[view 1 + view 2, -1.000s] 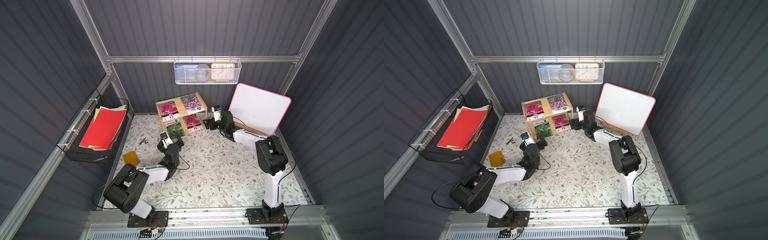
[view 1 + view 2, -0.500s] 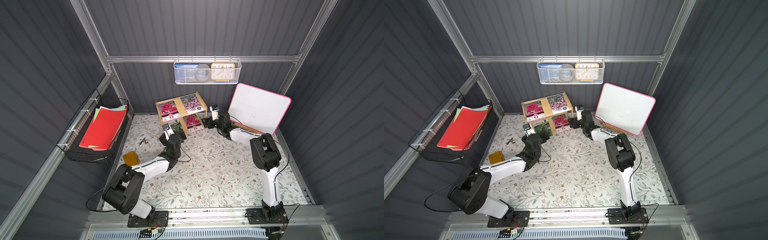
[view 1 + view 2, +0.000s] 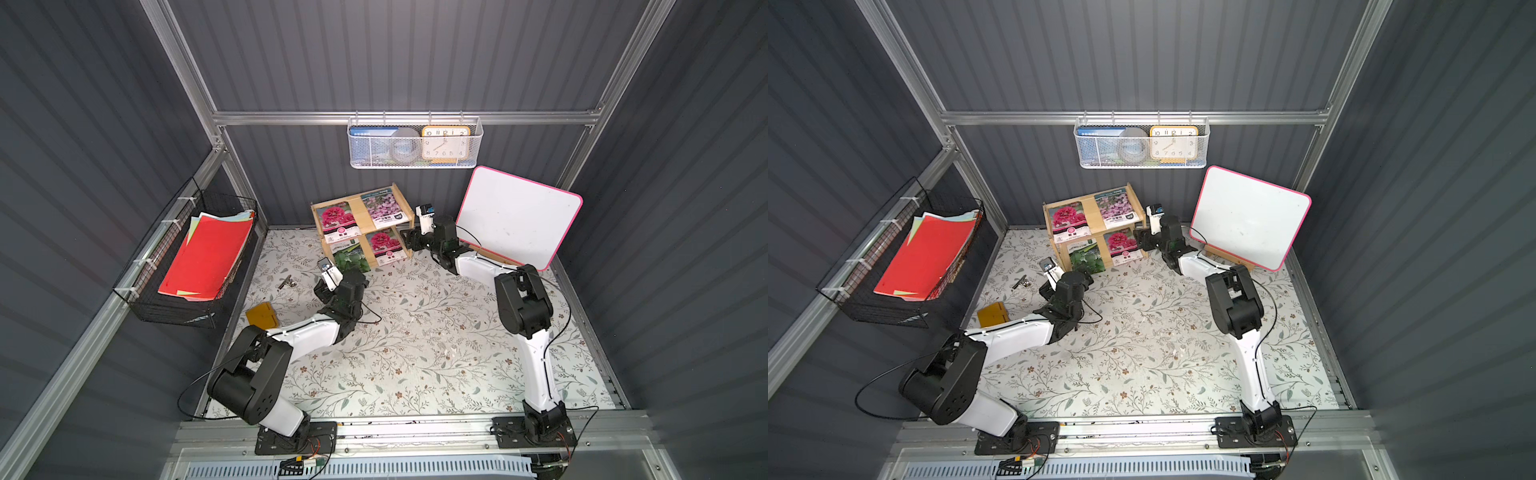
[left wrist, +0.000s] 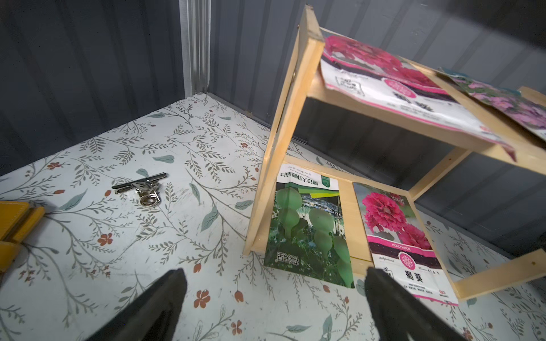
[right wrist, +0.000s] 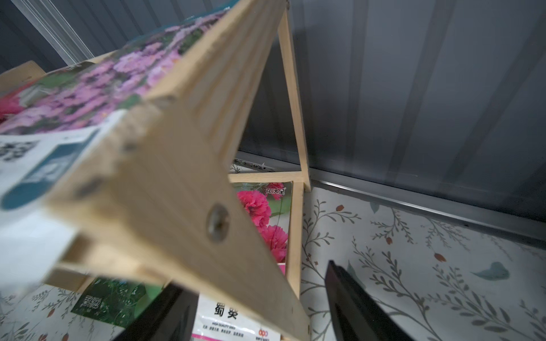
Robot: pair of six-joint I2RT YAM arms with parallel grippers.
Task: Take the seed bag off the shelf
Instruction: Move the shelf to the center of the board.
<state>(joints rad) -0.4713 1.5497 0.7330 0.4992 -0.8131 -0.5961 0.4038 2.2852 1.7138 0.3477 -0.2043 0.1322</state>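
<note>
The light wooden shelf (image 3: 360, 214) stands at the back wall with two seed bags on each tier. On the lower tier lie a green-leaf seed bag (image 4: 307, 233) and a red-flower seed bag (image 4: 396, 236); both overhang the front edge. My left gripper (image 4: 273, 280) is open, well above the floor just in front of the green bag's edge, touching nothing. My right gripper (image 5: 255, 283) is open at the shelf's right end, and the shelf's side board (image 5: 177, 177) passes between its fingers. A pink-flower bag (image 5: 103, 88) lies on the top tier.
A metal clip (image 4: 141, 190) and a yellow block (image 3: 262, 314) lie on the floral floor left of the shelf. A pink-rimmed whiteboard (image 3: 517, 216) leans behind my right arm. A black wire basket (image 3: 162, 224) of red paper hangs on the left wall, a white mesh basket (image 3: 374, 156) above.
My left arm has barely moved, its open gripper still in front of the shelf's lower tier. My right gripper has moved in around the shelf's right end and its jaws have narrowed a little.
</note>
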